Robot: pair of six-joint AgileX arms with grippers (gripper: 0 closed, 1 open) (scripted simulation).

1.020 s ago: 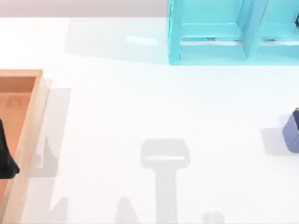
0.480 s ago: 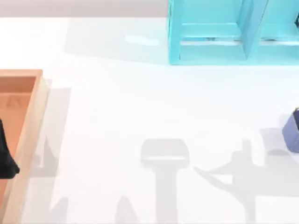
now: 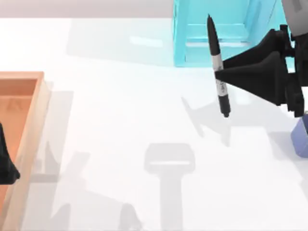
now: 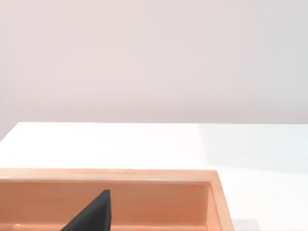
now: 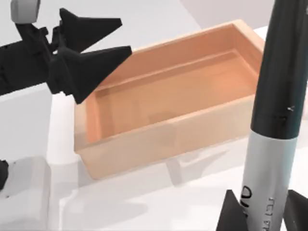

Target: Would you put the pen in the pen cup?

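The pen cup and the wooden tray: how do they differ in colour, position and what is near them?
The pen cup is periwinkle blue, while the wooden tray is orange-brown. The pen cup sits at the table's right edge, the wooden tray at its left edge. The right gripper, shut on the pen, hangs near the pen cup; the left gripper sits over the wooden tray. Both rest on the white table, cut off by the top view's edge.

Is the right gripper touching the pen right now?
Touching. In the top view the right gripper's tips close on the pen's pale band; the right wrist view shows black fingertips flanking it.
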